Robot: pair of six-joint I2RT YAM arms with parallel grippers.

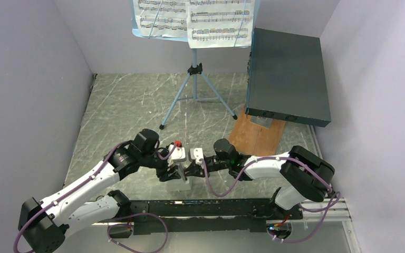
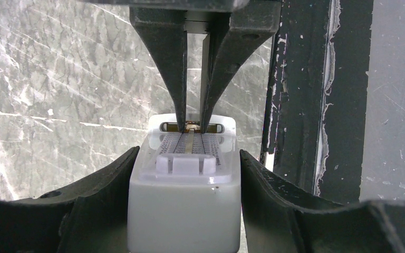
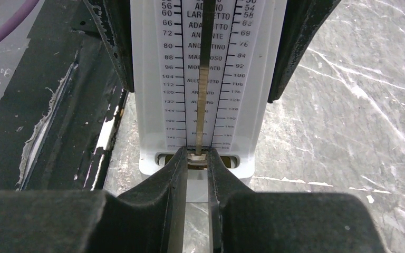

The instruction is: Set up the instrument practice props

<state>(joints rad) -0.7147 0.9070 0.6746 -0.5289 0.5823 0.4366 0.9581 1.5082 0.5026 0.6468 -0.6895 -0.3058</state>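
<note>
One small grey-white pyramid metronome (image 1: pixel 181 180), its printed tempo scale crossed by one thin metal pendulum (image 3: pixel 204 79), is seen at the middle of the near edge of the grey marbled worktop (image 1: pixel 126 105). It appears to stand upright, long axis vertical, with the scale face turned toward the right arm. Its upper body is clamped by the left gripper (image 2: pixel 188 155), and the pendulum's foot is pinched by the narrowly closed right gripper (image 3: pixel 196 155). One light blue music stand on tripod legs (image 1: pixel 194 79), bearing at least two white printed sheet-music pages (image 1: pixel 219 21), is set toward the far edge.
</note>
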